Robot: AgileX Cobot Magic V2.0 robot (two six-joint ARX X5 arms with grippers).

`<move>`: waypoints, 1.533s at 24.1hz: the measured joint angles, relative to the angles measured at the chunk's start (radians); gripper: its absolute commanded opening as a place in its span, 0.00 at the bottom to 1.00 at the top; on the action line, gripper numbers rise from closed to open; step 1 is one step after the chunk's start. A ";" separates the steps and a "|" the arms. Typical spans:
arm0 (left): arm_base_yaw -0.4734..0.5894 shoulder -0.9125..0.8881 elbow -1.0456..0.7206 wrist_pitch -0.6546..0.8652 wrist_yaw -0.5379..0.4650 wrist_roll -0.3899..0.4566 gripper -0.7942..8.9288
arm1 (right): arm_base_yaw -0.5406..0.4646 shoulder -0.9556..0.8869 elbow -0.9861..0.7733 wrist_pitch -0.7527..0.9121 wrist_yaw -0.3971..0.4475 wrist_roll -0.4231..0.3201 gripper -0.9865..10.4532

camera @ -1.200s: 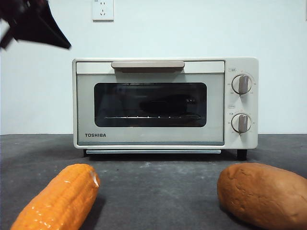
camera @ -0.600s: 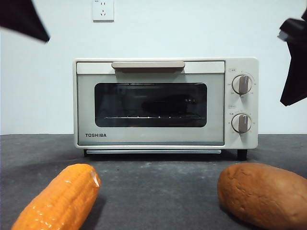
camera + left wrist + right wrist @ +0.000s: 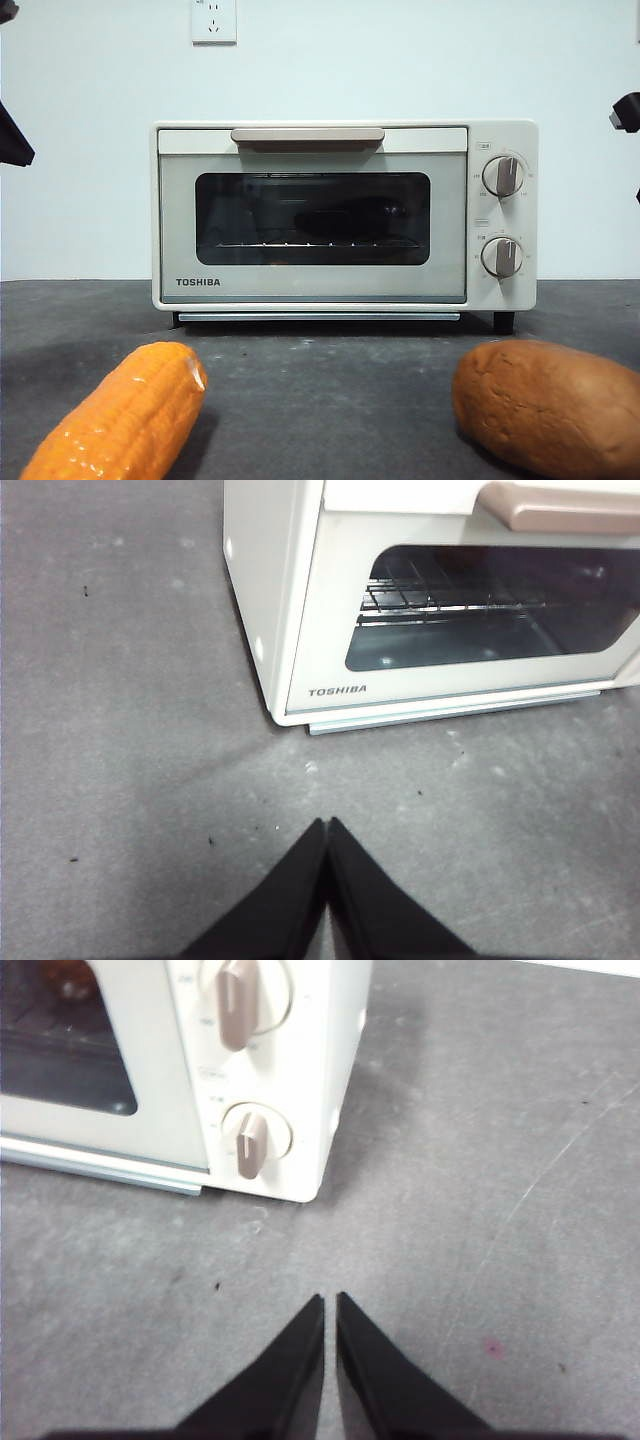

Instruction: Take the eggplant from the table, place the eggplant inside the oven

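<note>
The cream-white oven (image 3: 310, 285) stands on the dark grey table (image 3: 330, 380) with its glass door closed. Behind the glass, a dark elongated shape, the eggplant (image 3: 345, 218), lies on the wire rack. My left gripper (image 3: 327, 822) hangs shut and holds nothing, above the table in front of the oven's (image 3: 300, 630) left corner. Off the oven's (image 3: 300, 1060) knob side, my right gripper (image 3: 330, 1298) is also shut over bare table. In the front view, only black arm tips show at the left edge (image 3: 10, 140) and the right edge (image 3: 628, 110).
An orange corn cob (image 3: 120, 420) lies at the near left and a brown potato-like lump (image 3: 545, 405) at the near right. A beige bar handle (image 3: 308, 135) tops the door, with two round knobs (image 3: 503, 215) to its right. A wall socket (image 3: 214, 20) is behind.
Both arms have pulled outward: the left tip dropped from the top left corner to the left edge, and the right tip has slid almost out of frame at the right.
</note>
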 measured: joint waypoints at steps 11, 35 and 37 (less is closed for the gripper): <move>0.035 -0.195 0.000 -0.060 -0.001 0.063 0.09 | 0.000 0.000 0.000 0.023 0.019 0.000 0.09; 0.415 -0.630 -0.428 0.063 -0.004 0.193 0.09 | 0.000 0.000 0.000 0.023 0.020 0.000 0.09; 0.415 -0.630 -0.428 0.063 -0.004 0.193 0.09 | 0.000 0.000 0.000 0.023 0.020 0.000 0.09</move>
